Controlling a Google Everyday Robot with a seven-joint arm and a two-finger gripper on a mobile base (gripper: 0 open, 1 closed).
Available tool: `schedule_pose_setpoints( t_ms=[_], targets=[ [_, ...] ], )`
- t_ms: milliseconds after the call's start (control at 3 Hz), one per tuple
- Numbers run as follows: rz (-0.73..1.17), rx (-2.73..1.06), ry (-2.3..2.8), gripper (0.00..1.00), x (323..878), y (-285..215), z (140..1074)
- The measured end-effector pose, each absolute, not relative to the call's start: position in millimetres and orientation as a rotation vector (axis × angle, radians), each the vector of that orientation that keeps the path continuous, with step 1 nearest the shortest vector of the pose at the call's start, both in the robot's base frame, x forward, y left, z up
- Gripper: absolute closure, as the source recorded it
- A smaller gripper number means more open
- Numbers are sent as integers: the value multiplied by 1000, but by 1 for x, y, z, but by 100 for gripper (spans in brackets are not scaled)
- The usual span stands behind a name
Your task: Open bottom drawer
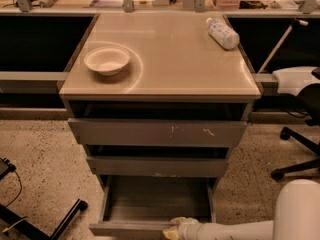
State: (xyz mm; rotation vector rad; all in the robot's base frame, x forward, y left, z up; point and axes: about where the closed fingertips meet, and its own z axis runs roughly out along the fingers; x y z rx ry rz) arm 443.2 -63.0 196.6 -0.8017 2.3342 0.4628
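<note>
The bottom drawer (150, 204) of the grey cabinet stands pulled far out, its shallow grey box empty inside and its plain front (127, 229) near the lower edge of the camera view. My gripper (171, 231) sits at the drawer front's top edge, right of its middle, on the end of my white arm (235, 230) reaching in from the lower right. The middle drawer front (157, 166) with a pale chip and the top scratched front (157, 132) above it are each pulled out a little.
A white bowl (107, 60) and a lying plastic bottle (222, 32) rest on the cabinet top (165, 59). An office chair base (297, 154) stands on the speckled floor at the right. Black stand legs (50, 224) lie at the lower left.
</note>
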Motion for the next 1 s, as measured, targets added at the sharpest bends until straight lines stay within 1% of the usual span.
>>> schedule_pose_setpoints(
  t_ms=[333,667,1000],
  targets=[
    [481,-795,2340,100,427,-64,193],
    [482,-795,2340,100,427,-64,198],
    [482,-795,2340,81,427,-64,198]
  ],
)
